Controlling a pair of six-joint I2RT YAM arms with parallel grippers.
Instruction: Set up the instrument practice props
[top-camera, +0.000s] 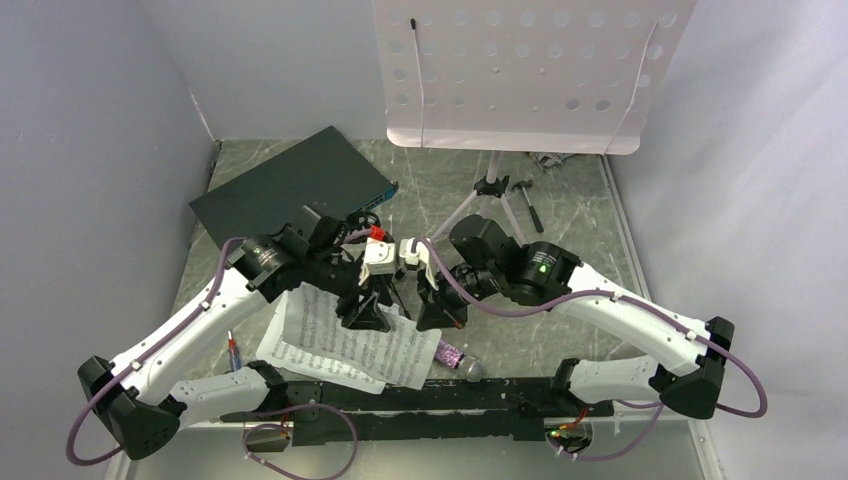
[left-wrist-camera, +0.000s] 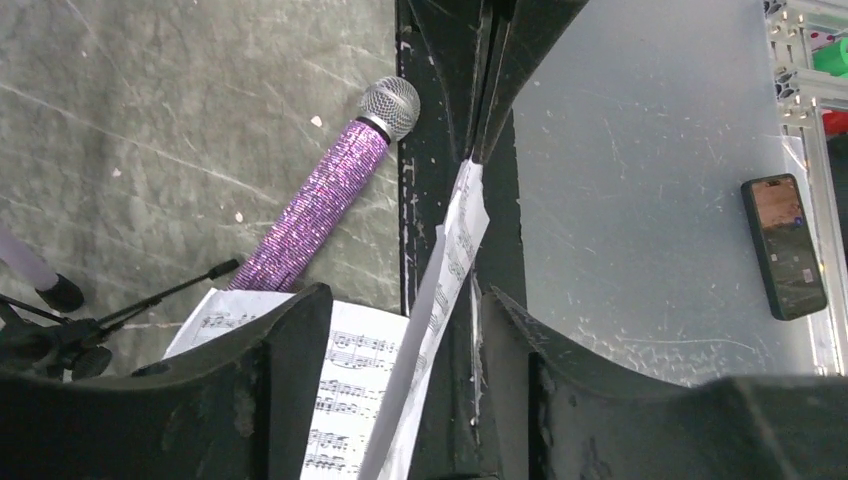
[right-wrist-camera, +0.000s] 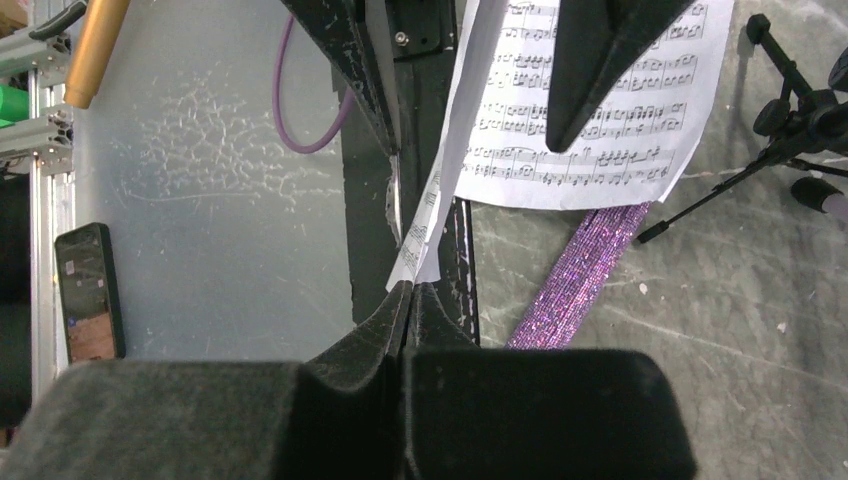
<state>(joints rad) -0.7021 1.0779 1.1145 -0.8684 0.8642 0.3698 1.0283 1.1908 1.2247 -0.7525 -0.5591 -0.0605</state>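
Two white sheet-music pages are at the table's front. One page (left-wrist-camera: 350, 400) lies flat on the table (top-camera: 340, 345). The other page (right-wrist-camera: 430, 190) is held up in the air, its corner pinched in my shut right gripper (right-wrist-camera: 408, 285). My left gripper (left-wrist-camera: 402, 295) is open, and this raised page (left-wrist-camera: 450, 260) passes between its fingers. The two grippers face each other well above the flat page, left (top-camera: 362, 312) and right (top-camera: 440, 315). A purple glitter microphone (left-wrist-camera: 320, 200) lies beside the pages. The small black mic stand (right-wrist-camera: 800, 120) is close by. At the back stands the pale-lilac music stand (top-camera: 520, 70).
A dark flat box (top-camera: 290, 185) lies at the back left. Hand tools (top-camera: 530, 200) lie by the stand's silver tripod (top-camera: 490, 190). The black base rail (top-camera: 450, 395) runs along the near edge. A phone (left-wrist-camera: 785, 245) rests on the surface beyond the rail.
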